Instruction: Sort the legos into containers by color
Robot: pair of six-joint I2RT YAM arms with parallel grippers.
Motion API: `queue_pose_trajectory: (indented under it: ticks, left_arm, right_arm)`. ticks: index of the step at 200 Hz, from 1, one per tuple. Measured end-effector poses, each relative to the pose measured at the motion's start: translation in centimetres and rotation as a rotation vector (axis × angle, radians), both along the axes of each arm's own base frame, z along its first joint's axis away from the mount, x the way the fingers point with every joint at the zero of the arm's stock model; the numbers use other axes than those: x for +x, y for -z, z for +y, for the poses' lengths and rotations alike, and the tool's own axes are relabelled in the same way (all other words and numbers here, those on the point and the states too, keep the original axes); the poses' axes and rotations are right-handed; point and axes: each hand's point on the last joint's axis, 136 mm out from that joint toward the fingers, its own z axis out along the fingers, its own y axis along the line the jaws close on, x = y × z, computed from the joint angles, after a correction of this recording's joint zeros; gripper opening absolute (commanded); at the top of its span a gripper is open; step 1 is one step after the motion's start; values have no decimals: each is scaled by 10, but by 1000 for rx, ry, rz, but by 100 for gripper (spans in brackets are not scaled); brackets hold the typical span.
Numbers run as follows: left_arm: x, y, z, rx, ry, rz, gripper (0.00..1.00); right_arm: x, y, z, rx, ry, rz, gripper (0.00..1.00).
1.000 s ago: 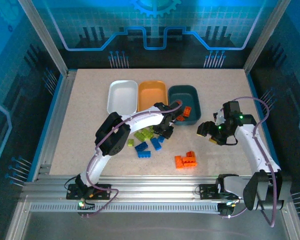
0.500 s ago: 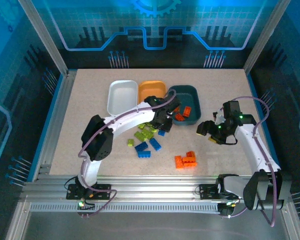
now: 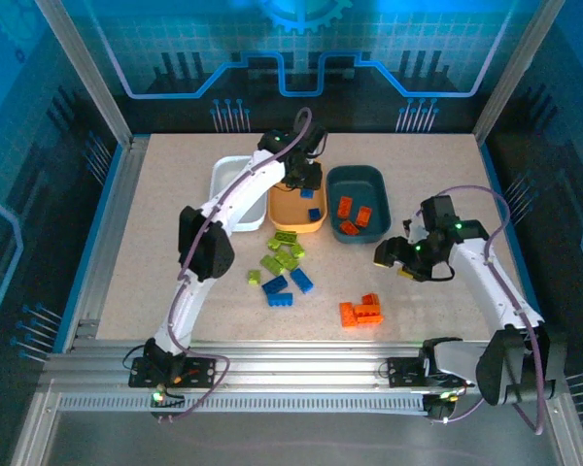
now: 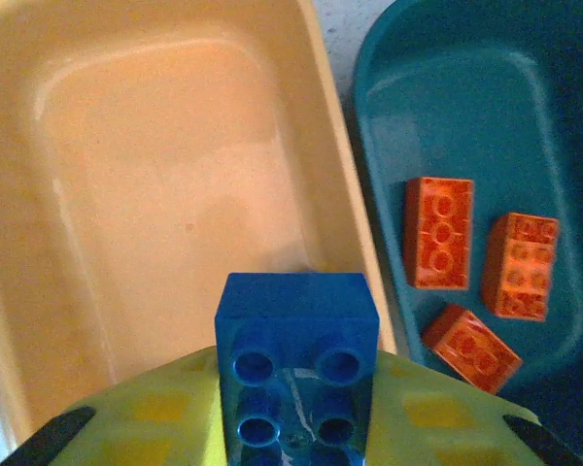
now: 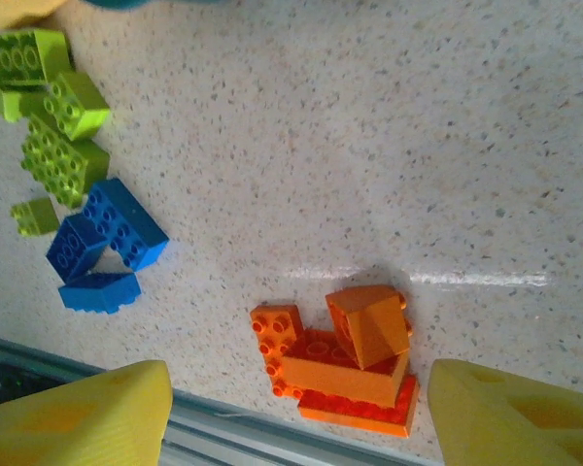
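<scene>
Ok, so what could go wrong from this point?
1. The left tool grips a blue brick over the light orange tray, near the side facing the teal tray. Released there, it might bounce in among the orange bricks.
2. The right tool hangs open above an orange pile whose bricks lie stacked and tilted. Closing on it may lift several or scatter them.

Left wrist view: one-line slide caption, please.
Left hand holds a blue brick over the light orange tray; three orange bricks lie in the teal tray.
</scene>
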Motion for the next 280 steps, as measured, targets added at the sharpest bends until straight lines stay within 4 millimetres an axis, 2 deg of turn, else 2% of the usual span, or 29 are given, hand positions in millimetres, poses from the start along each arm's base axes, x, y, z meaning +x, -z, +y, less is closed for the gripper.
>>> queue_pose_trajectory:
  ticks: [27,46,100,118,145,185,214,231,250,280]
  left_arm:
    - [-2,47,8,60,-9,98,31]
    - [-4,65,13,84,-15,138,34]
    - [-6,70,16,78,-20,159,61]
    - [-10,72,15,69,-22,174,65]
    - [-22,62,19,55,-22,185,68]
    - [-48,13,27,3,-24,135,70]
    - [-78,-15,30,-38,-12,108,70]
    - [-94,-18,30,-53,-5,116,70]
    - [-109,-11,32,-57,-11,142,70]
    - [-122,1,38,-52,-30,181,71]
  right_arm:
    - [-8,-1,5,-39,-42,14,72]
    - [-16,2,5,-69,-63,42,74]
    - [-37,26,2,-142,-87,186,75]
    - [-38,35,7,-153,-108,227,74]
    - [-37,53,12,-166,-132,296,73]
    - [-30,72,16,-176,-141,341,70]
    - [-22,83,20,-166,-145,349,67]
    - [-20,88,23,-155,-149,355,66]
    - [-18,93,24,-150,-153,360,65]
    - [-15,95,26,-143,-154,352,64]
